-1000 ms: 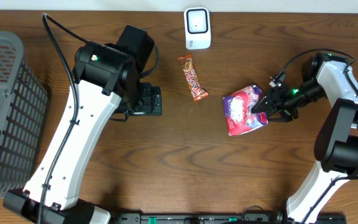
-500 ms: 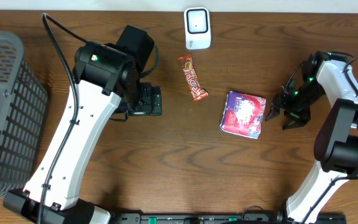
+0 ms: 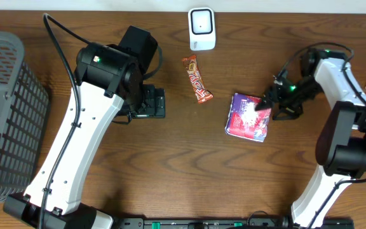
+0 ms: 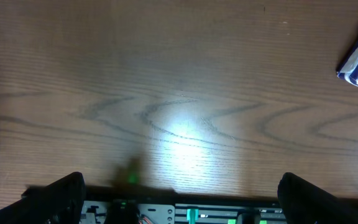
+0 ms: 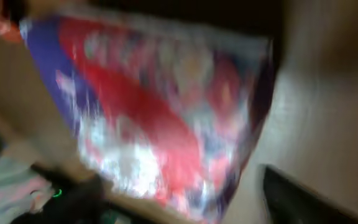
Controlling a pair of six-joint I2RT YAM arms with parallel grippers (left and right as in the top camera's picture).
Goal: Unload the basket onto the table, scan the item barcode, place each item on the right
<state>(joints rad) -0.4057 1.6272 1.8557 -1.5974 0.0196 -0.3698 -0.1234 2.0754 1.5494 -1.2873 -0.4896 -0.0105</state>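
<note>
overhead: one scanner, one candy bar, one pouch; left gripper wide — right gripper unclear

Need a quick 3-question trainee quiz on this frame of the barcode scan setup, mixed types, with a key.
1. True or false: the purple snack pack lies inside the grey basket.
2. Which item is nearest the right arm's fingers? A candy bar; B purple snack pack; C white scanner.
3. Fill in: the left arm's fingers stand ___ above bare wood, holding nothing.
Key: 1 false; 2 B; 3 open.
</note>
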